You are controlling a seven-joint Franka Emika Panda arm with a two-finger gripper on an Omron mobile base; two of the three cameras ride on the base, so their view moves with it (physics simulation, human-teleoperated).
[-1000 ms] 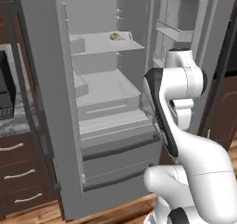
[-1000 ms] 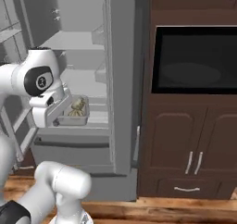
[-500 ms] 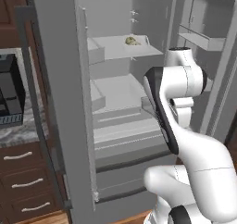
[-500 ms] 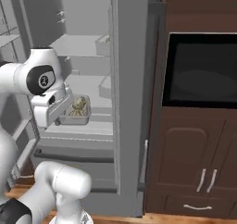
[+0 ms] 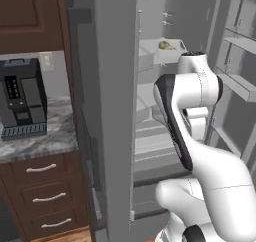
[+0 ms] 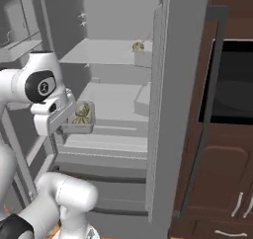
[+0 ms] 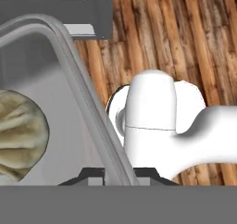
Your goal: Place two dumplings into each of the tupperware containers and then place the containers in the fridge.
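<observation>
We judge the task well past its middle. One tupperware container [image 6: 142, 57] already sits on the upper shelf [image 6: 104, 53] of the open fridge [image 6: 160, 109], toward that shelf's right edge, with a dumpling [image 6: 138, 46] showing above its rim; from the left base view the same dumpling [image 5: 166, 45] lies toward the shelf's back. We cannot tell from here whether a second dumpling is in it.

The second container [image 6: 79, 124] is in our tool [image 6: 66, 127], carried in front of the fridge's open cavity, about level with the middle shelf [image 6: 116, 97] and off its left front corner, touching no shelf. Two dumplings [image 6: 82, 112] are heaped inside it. In the hand view the container's rim [image 7: 78, 93] runs right down between the fingertips, so we take the tool as nearly closed and pinching that wall, with a dumpling [image 7: 21, 140] just inside.

So filling looks finished, and one box is stored. What is left, as we read it, is to reach in, set this box flat on a shelf, let go and draw the arm out.
</observation>
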